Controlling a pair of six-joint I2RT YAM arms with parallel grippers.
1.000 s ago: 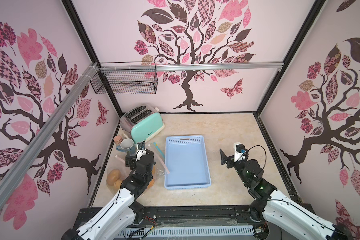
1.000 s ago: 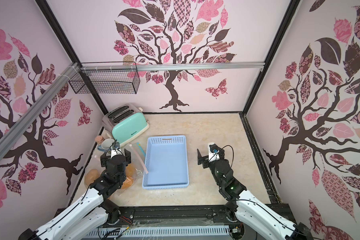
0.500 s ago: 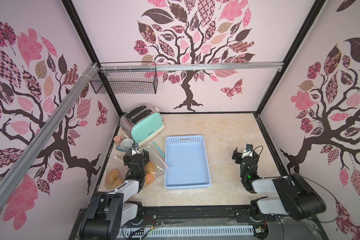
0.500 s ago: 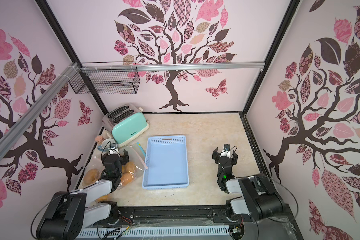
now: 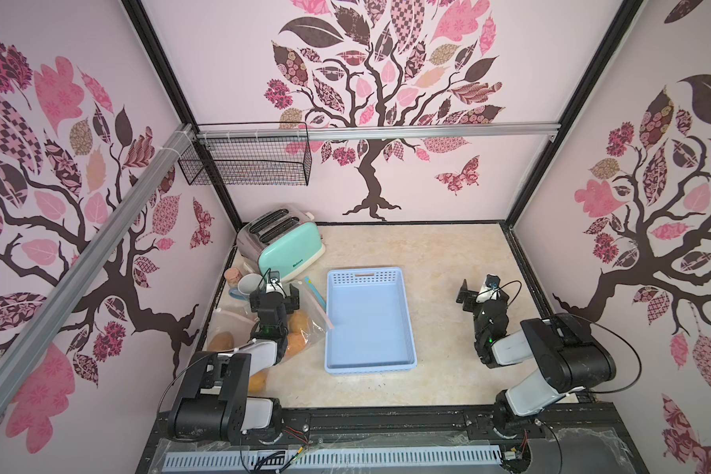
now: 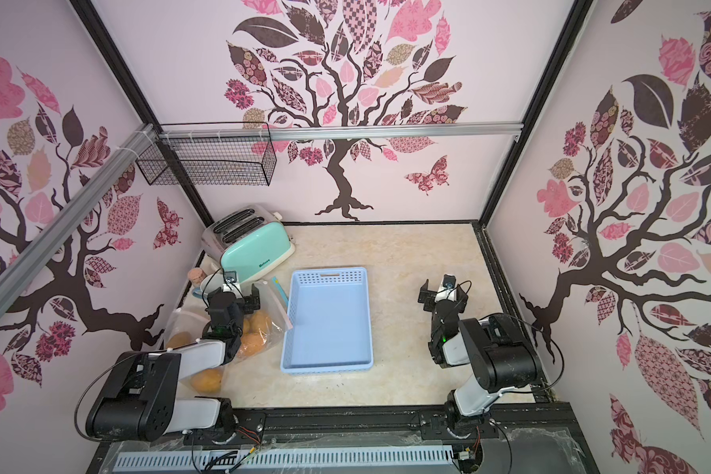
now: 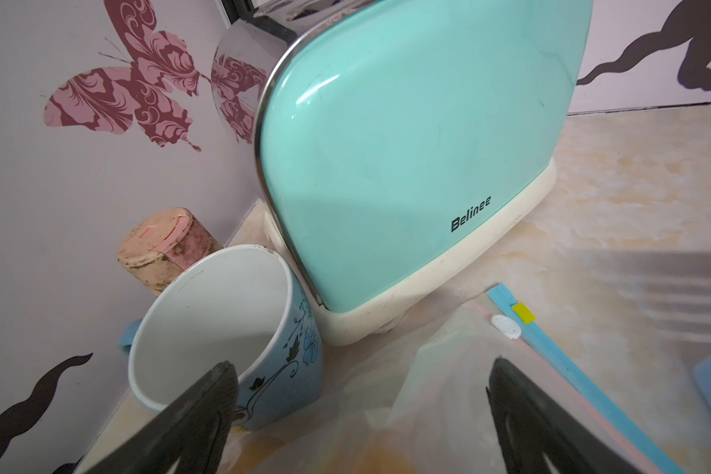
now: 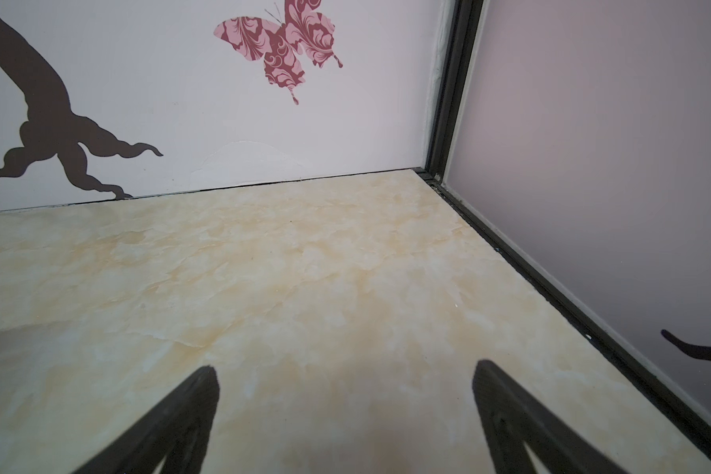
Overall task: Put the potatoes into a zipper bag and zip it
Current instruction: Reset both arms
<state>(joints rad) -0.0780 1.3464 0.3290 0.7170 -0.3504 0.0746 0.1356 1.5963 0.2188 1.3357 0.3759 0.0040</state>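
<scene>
Several orange-tan potatoes [image 5: 295, 344] [image 6: 252, 344] lie at the table's left side inside a clear zipper bag [image 5: 310, 324] [image 6: 272, 312] [image 7: 448, 369]. The bag's blue and pink zip strip [image 5: 316, 296] [image 7: 567, 361] lies next to the blue tray. More potatoes [image 5: 221, 341] [image 6: 208, 379] show in clear plastic beside the left arm. My left gripper [image 5: 275, 299] [image 6: 235, 303] [image 7: 362, 369] hangs open just over the bag, holding nothing. My right gripper [image 5: 485, 293] [image 6: 444, 295] [image 8: 343, 377] is open over bare table at the right.
A light blue tray [image 5: 368, 366] [image 6: 325, 365] sits mid-table. A mint toaster [image 5: 290, 250] [image 7: 407, 164], a blue-and-white mug [image 5: 247, 284] [image 7: 222, 328] and a small capped jar [image 7: 165, 246] crowd the back left corner. A wire basket [image 5: 247, 164] hangs on the wall.
Both arms have folded back toward the front edge with their elbows raised. The right gripper shifted to the right. Both grippers stayed open.
</scene>
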